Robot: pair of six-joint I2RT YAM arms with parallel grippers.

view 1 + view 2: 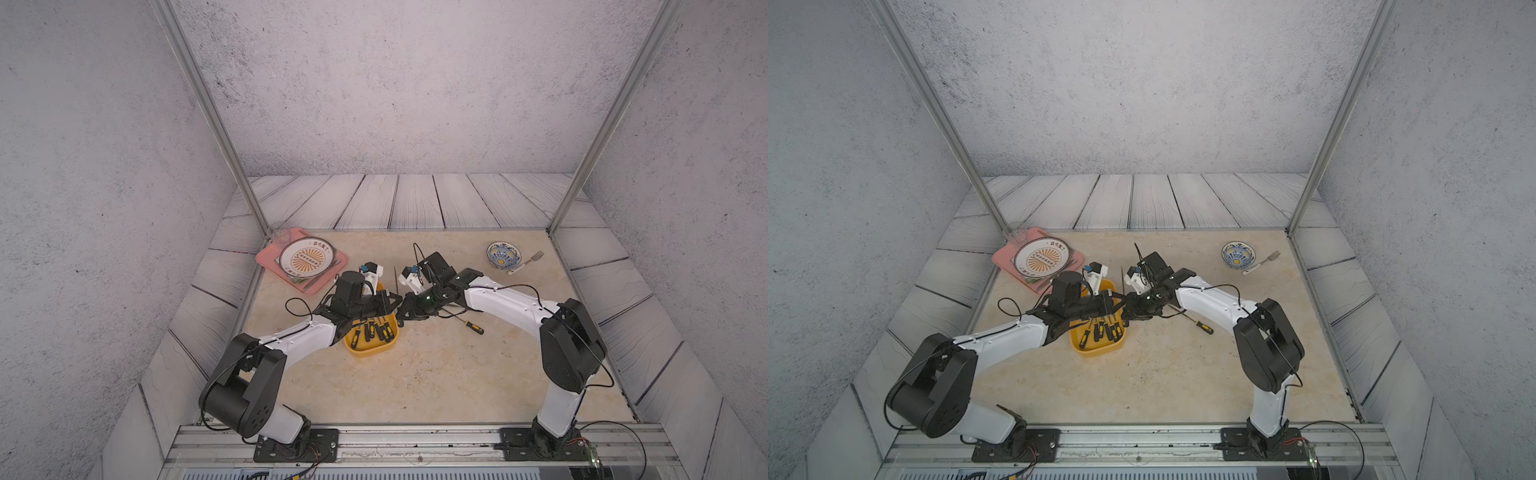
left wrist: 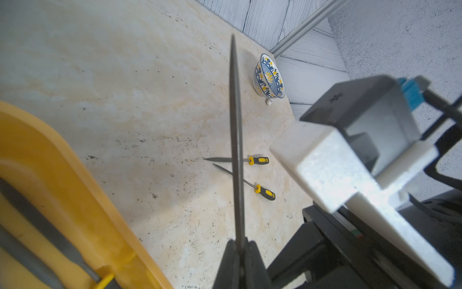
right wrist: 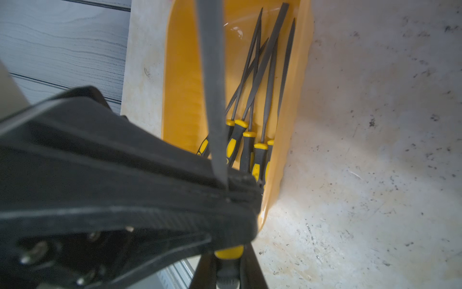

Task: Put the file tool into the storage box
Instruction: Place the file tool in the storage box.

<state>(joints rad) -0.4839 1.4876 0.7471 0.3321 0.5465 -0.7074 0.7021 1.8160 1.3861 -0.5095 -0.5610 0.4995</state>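
The file tool (image 2: 236,140) is held by both grippers above the table, just right of the storage box (image 1: 370,350). My left gripper (image 2: 241,244) is shut on its grey blade. The right gripper (image 3: 227,254) is shut on its black-and-yellow handle. In both top views the blade (image 1: 395,279) (image 1: 1122,276) points away from me, with the left gripper (image 1: 397,300) above the right gripper (image 1: 400,321). The yellow storage box (image 3: 182,75) (image 1: 1096,352) holds several files. Much of its back half is hidden under my left arm.
Two more files (image 2: 260,160) (image 2: 266,194) lie on the table to the right; one shows in a top view (image 1: 473,327). A pink tray (image 1: 266,258) with a plate stands at the back left. A patterned bowl (image 1: 503,254) and a fork (image 1: 530,261) are at the back right.
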